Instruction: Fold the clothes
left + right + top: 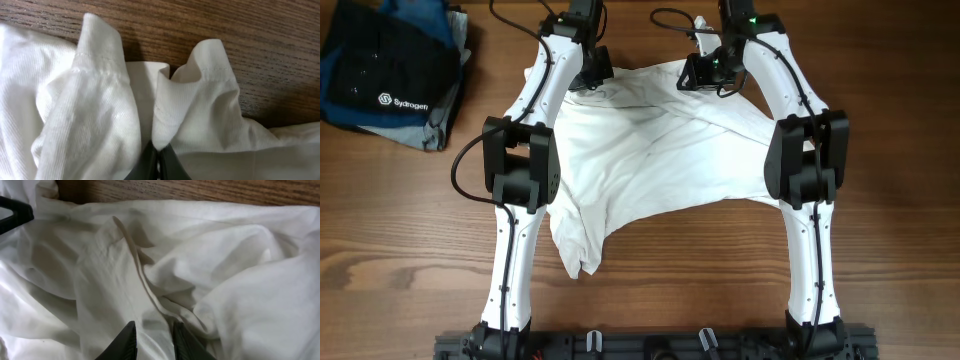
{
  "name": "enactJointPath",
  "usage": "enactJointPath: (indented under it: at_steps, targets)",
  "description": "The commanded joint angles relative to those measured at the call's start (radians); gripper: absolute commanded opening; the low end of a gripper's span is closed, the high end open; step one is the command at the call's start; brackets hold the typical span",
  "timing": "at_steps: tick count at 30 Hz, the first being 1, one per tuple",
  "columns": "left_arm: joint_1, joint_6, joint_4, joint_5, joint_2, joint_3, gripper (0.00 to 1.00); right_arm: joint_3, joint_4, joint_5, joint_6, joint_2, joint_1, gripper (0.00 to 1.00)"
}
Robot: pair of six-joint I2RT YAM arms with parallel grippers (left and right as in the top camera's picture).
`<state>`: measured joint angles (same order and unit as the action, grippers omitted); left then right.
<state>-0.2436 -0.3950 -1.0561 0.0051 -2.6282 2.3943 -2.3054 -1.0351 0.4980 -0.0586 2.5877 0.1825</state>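
The clothes are one large white garment [660, 150] of thin, wrinkly cloth, spread on the wooden table between my two arms. Its small striped part does not show. My left gripper [592, 72] is at the garment's far left edge. In the left wrist view its jaws [159, 150] are shut on a pinched fold of the hemmed white cloth [190, 100]. My right gripper [705, 70] is at the far right edge. In the right wrist view its fingers [154, 340] are a little apart over the rumpled cloth [210, 280], with a hem ridge running between them.
A dark blue-black folded stack with a white "Sydrogen" logo [385, 75] lies at the far left corner. Bare wooden table [900, 250] surrounds the garment. A narrow tail of the cloth [578, 255] hangs toward the front left.
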Motion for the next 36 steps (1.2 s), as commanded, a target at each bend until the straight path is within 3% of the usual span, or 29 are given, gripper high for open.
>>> enactJointPath:
  at_steps: [1,10,21,36]
  targets:
    - [0.006,-0.008,-0.006,0.001,-0.003,0.007,0.04,0.002,0.008,0.031,-0.021,0.019,0.021,0.34]
    - [0.006,-0.008,-0.007,0.001,-0.003,0.007,0.04,0.002,0.020,0.030,-0.021,0.019,0.045,0.04]
    - [0.006,-0.009,-0.007,0.001,-0.003,0.007,0.04,-0.008,0.042,-0.107,0.035,0.017,0.020,0.05]
    - [0.006,-0.009,-0.007,0.002,-0.003,0.007,0.04,-0.033,0.017,-0.105,0.066,-0.124,-0.195,0.05]
